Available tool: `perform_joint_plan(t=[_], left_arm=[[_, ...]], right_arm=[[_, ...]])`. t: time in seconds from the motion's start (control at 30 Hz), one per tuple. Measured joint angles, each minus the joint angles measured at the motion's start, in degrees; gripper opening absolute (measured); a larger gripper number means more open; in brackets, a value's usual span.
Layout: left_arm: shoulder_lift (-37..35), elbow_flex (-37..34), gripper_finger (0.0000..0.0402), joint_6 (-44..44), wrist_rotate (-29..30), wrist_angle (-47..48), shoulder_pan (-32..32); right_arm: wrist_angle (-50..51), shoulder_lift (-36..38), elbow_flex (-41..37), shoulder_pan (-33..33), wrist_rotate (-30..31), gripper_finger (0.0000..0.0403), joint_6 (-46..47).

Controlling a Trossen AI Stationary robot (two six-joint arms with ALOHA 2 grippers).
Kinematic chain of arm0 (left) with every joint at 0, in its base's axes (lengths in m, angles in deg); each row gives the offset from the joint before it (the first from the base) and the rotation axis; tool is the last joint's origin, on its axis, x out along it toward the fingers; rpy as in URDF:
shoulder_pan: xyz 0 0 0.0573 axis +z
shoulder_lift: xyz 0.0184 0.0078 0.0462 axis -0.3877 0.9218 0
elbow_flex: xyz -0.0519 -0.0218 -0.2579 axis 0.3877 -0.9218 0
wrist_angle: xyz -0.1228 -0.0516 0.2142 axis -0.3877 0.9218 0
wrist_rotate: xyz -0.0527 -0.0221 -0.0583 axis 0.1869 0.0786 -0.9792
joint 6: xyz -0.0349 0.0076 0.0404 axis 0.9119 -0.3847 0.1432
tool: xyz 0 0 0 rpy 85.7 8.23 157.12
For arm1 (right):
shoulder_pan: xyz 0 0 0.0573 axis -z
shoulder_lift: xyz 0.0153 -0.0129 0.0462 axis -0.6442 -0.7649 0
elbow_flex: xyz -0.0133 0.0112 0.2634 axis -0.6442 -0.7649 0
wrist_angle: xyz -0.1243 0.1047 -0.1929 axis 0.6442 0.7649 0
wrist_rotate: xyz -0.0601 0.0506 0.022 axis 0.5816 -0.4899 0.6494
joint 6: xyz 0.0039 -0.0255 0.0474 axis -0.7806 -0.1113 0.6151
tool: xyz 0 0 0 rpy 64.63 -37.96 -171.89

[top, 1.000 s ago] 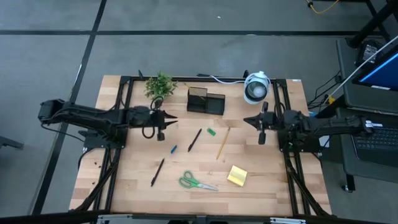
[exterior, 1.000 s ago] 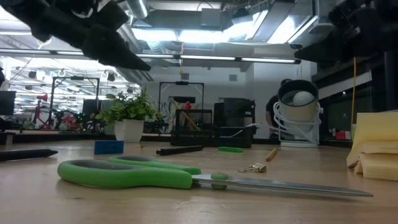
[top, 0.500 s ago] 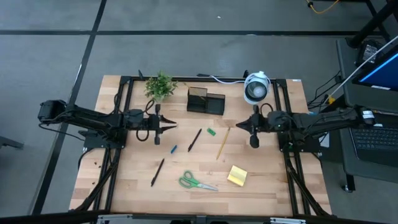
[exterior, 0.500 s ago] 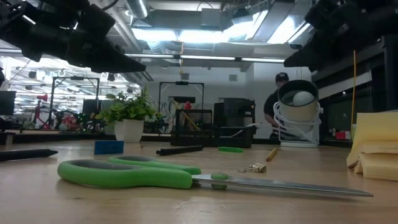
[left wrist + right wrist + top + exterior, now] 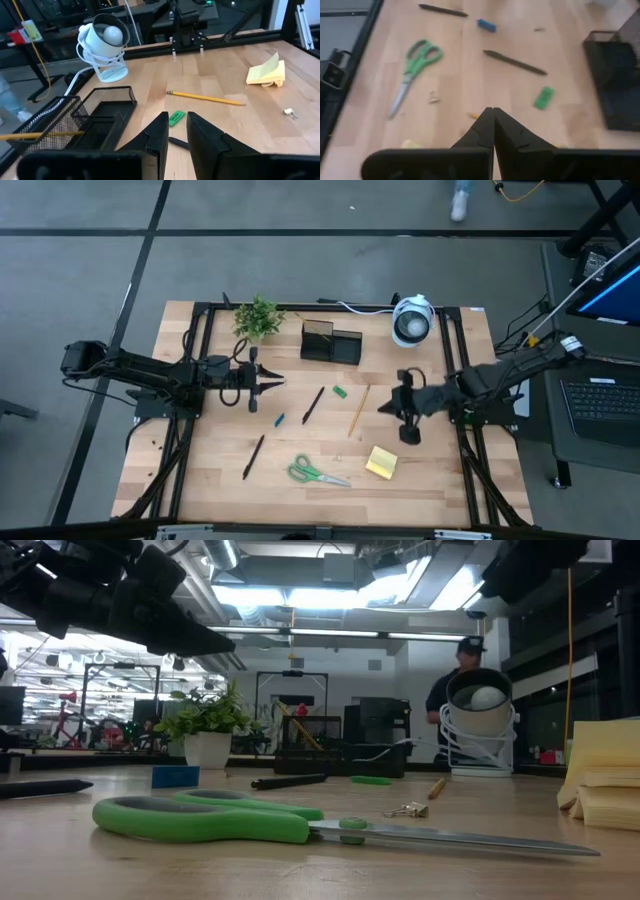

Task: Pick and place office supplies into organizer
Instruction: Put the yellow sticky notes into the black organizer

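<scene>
Jaws: right gripper [image 5: 384,409] pressed fully together, holding nothing; left gripper [image 5: 279,383] parted by a narrow gap, also holding nothing, and hovering over the table [image 5: 440,480] to the left of the organizer.

Organizer [image 5: 331,342]: black mesh holder, far edge of the table at centre, between the potted plant [image 5: 258,318] and the round white device [image 5: 411,321]. The left wrist view shows one pencil already lying inside it; the high view also reveals this.

Scissors [image 5: 316,473]: green handles, near edge, blades pointing right.

Sticky-note pad [image 5: 381,462]: yellow, toward the near edge, just below the right gripper.

Pencil [image 5: 358,409]: on the table, just left of the right gripper; long axis runs roughly from near to far, slightly slanted. The right arm is plainly the nearer, so this looks the likely next pick; the jaws would need to open and straddle the shaft crosswise.

Pens: one [image 5: 313,404] at centre, one [image 5: 253,456] at near left; both slanted.

Small pieces: green [image 5: 340,391] beside the central pen; blue [image 5: 279,419] just left of it. A binder clip [image 5: 405,809] shows only in the low and wrist views.

Person [image 5: 457,680] in the room behind.
</scene>
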Motion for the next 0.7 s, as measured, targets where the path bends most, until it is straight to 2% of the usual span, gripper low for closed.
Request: perform_joint_plan(t=[0.17,0.27,0.43,0.7], left_arm=[[0.0,0.0,0.0063,2.7,-0.06,0.0,0.0],[0.02,0.0,0.0063,2.77,-0.06,-0.36,0.0],[0.02,-0.02,0.0063,2.9,-0.07,-1.63,0.0],[0.02,-0.02,0.0063,3.29,-0.08,-1.74,0.0]], right_arm=[[4.65,-6.8,5.74,-8.58,7.36,0.0002,7.63],[13.04,-12.52,11.55,-12.8,10.59,0.0002,12.52],[22.13,-22.57,21.62,-17.77,11.37,0.0002,20.85],[28.14,-38.2,37.96,-24.67,11.75,0.0001,24.64]])
